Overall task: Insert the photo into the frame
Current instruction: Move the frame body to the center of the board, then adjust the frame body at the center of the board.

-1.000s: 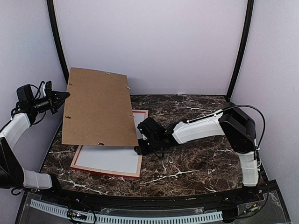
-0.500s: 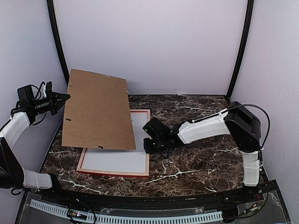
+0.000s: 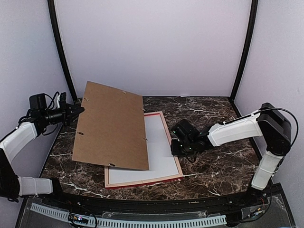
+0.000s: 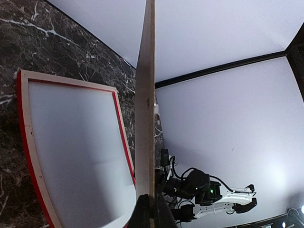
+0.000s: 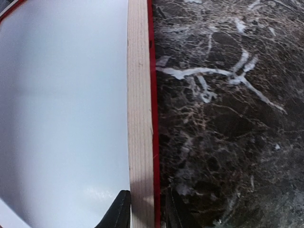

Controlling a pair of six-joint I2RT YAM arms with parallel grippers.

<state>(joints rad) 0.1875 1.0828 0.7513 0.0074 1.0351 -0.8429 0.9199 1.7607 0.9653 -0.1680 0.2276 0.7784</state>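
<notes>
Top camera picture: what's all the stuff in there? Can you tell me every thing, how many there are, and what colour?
brown board: one, brown, tilted up over the frame's left part.
frame: one, red edges and pale wood back, lying flat on the table.
white sheet: one, white, lying inside the frame.
table: one, dark marble with white veins, under everything.
left gripper: one, black, shut on the brown board's left edge.
right gripper: one, black, clamped on the frame's right edge.
</notes>
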